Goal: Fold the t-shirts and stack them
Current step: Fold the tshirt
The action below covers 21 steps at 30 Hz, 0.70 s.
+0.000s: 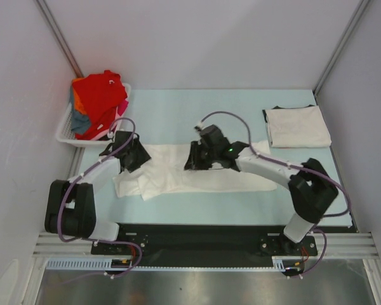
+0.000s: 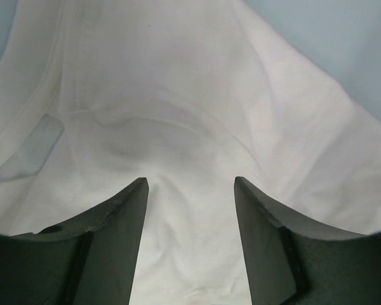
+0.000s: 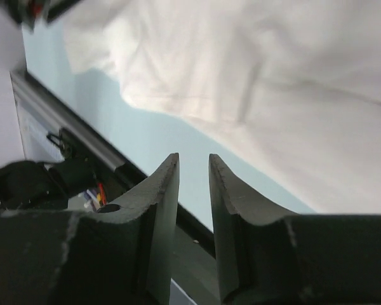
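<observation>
Centrally on the pale-blue worktop (image 1: 178,108), my left gripper (image 2: 190,181) gapes wide over the crumpled off-white cloth t-shirt (image 2: 178,95); right gripper (image 3: 193,159) narrow, empty.

The right gripper (image 3: 193,160) hangs narrowly parted, empty, near the white t-shirt (image 3: 273,76).

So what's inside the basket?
The basket holds heaped tees: red tee on top, orange tee and blue-grey tee at its left, pink tee edge at right. Anything beneath is covered.
</observation>
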Each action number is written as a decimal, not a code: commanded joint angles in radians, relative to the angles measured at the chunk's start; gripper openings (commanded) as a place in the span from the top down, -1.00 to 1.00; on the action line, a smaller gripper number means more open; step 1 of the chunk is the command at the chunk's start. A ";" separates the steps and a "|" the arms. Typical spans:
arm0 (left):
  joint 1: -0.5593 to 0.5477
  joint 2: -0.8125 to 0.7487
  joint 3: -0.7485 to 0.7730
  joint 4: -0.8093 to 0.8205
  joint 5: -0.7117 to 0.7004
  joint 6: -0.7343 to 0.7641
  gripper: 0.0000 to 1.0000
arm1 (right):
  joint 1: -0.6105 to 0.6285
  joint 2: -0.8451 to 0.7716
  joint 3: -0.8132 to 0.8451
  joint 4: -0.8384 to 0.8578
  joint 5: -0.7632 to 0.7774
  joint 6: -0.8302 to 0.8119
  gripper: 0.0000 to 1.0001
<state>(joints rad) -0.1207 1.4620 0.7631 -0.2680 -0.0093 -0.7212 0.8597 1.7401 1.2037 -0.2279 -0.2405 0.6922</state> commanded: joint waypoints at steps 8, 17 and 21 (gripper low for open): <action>-0.197 -0.135 0.116 0.013 -0.072 0.029 -0.31 | -0.422 -0.232 -0.118 -0.180 0.343 -0.131 0.48; -0.201 0.040 0.189 0.007 -0.098 0.014 -0.29 | -0.590 -0.191 -0.202 -0.110 0.423 -0.126 1.00; -0.185 0.090 0.185 0.006 -0.119 -0.004 -0.26 | -0.622 -0.142 -0.185 -0.085 0.469 -0.129 1.00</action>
<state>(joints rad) -0.3191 1.5326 0.9203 -0.2657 -0.0883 -0.7094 0.2535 1.5593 1.0046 -0.3584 0.1623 0.5743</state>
